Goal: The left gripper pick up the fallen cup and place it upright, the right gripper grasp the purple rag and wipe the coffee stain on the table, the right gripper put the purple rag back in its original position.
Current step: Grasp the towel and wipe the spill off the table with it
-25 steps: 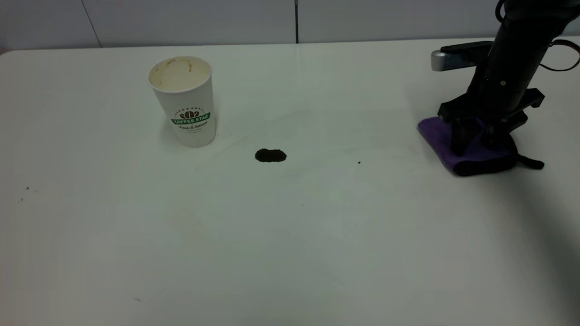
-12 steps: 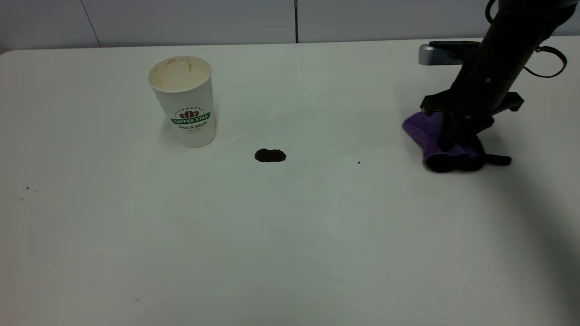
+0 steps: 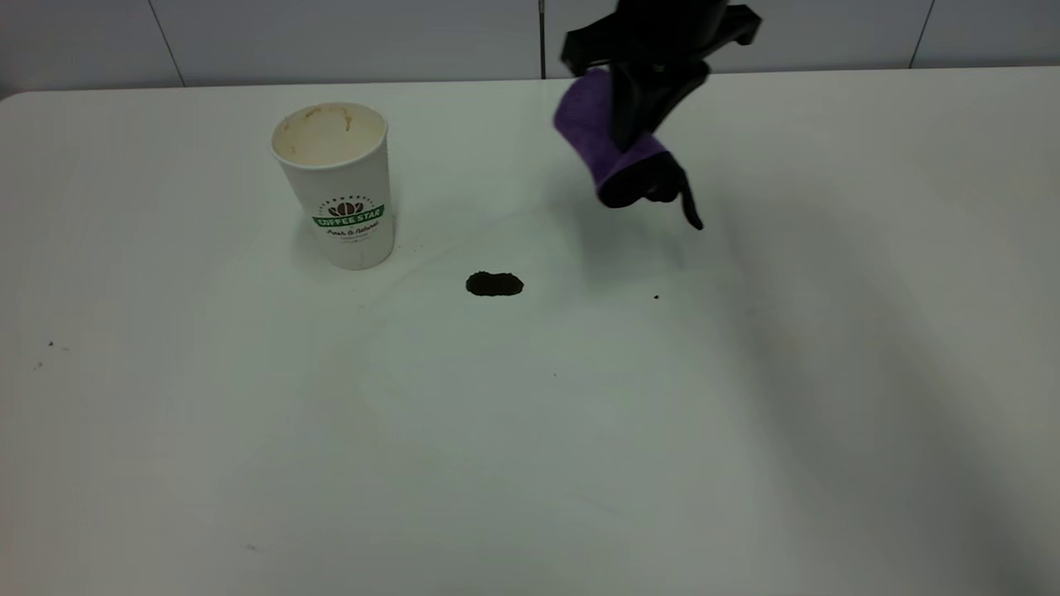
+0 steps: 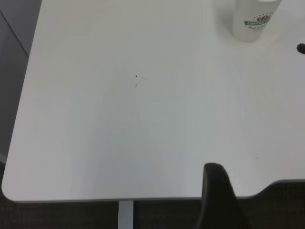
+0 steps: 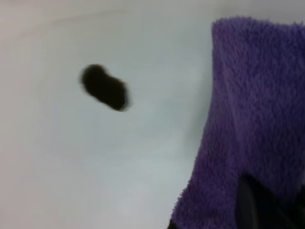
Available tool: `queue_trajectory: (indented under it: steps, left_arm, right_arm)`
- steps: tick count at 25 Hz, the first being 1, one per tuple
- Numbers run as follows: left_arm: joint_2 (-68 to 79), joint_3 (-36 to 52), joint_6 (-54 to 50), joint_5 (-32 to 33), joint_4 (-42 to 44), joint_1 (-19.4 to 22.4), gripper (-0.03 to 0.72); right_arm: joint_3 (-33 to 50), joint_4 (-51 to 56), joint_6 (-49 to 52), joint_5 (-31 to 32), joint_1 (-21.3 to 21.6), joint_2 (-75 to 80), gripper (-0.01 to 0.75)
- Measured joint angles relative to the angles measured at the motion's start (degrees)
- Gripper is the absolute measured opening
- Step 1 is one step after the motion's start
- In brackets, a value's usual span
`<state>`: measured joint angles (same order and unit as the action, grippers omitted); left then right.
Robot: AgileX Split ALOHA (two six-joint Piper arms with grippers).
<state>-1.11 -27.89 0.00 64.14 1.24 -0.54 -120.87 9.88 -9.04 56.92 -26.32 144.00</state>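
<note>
The cup (image 3: 335, 184) stands upright on the table (image 3: 530, 430) at the back left; it also shows in the left wrist view (image 4: 252, 21). The coffee stain (image 3: 494, 284) is a dark oval to the cup's right, nearer the front; it also shows in the right wrist view (image 5: 105, 87). My right gripper (image 3: 642, 124) is shut on the purple rag (image 3: 592, 136) and holds it in the air, behind and right of the stain. The rag hangs down with its black loop tab dangling, and fills one side of the right wrist view (image 5: 252, 119). My left gripper (image 4: 220, 200) is parked off the table's corner, out of the exterior view.
A few tiny dark specks lie on the table, one right of the stain (image 3: 656, 296) and some near the left edge (image 3: 50, 344). A grey wall runs behind the table's far edge.
My right gripper has lifted the purple rag off the table at the right and carried it up and to the left, towards the stain. The cup and the stain have not moved.
</note>
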Motion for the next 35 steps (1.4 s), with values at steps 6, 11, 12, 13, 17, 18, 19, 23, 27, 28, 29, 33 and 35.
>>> queue_trajectory:
  steps: [6, 11, 12, 13, 17, 18, 19, 23, 27, 28, 29, 33, 35]
  left_arm:
    - [0.0, 0.0, 0.0, 0.0, 0.0, 0.0, 0.464]
    - [0.0, 0.0, 0.0, 0.0, 0.0, 0.0, 0.463]
    - [0.0, 0.0, 0.0, 0.0, 0.0, 0.0, 0.463]
    - [0.0, 0.0, 0.0, 0.0, 0.0, 0.0, 0.463]
    - [0.0, 0.0, 0.0, 0.0, 0.0, 0.0, 0.463]
    - [0.0, 0.0, 0.0, 0.0, 0.0, 0.0, 0.463]
    - [0.0, 0.0, 0.0, 0.0, 0.0, 0.0, 0.463]
    - [0.0, 0.0, 0.0, 0.0, 0.0, 0.0, 0.462]
    - [0.0, 0.0, 0.0, 0.0, 0.0, 0.0, 0.462]
    - [0.0, 0.0, 0.0, 0.0, 0.0, 0.0, 0.462]
    - [0.0, 0.0, 0.0, 0.0, 0.0, 0.0, 0.462]
    - [0.0, 0.0, 0.0, 0.0, 0.0, 0.0, 0.462]
    - [0.0, 0.0, 0.0, 0.0, 0.0, 0.0, 0.462]
  right_arm:
    - [-2.5, -2.2, 2.4, -3.0, -6.8, 4.5, 0.051]
    - [-2.5, -1.9, 2.7, -7.8, -8.1, 7.8, 0.051]
    - [-2.5, -1.8, 2.7, -8.6, -8.1, 8.3, 0.051]
    - [-2.5, -1.7, 2.7, -9.4, -8.1, 8.8, 0.051]
    - [-2.5, -1.6, 4.1, -11.3, -7.8, 10.7, 0.051]
    - [-2.5, -1.5, 4.3, -11.4, -7.7, 11.0, 0.051]
    - [-2.5, -1.2, 4.7, -11.6, -7.5, 11.3, 0.051]
    - [-2.5, 2.4, 4.5, -12.0, -7.0, 12.7, 0.051]
    - [-2.5, 8.9, 1.3, -12.9, -6.9, 13.8, 0.051]
    - [-2.5, 10.7, 0.0, -13.3, -6.9, 14.1, 0.051]
    - [-2.5, 12.8, -1.2, -13.7, -6.9, 14.2, 0.051]
    - [-2.5, 18.4, -4.2, -15.4, -6.9, 15.3, 0.051]
    - [-2.5, 19.6, -4.5, -16.7, -6.9, 15.8, 0.051]
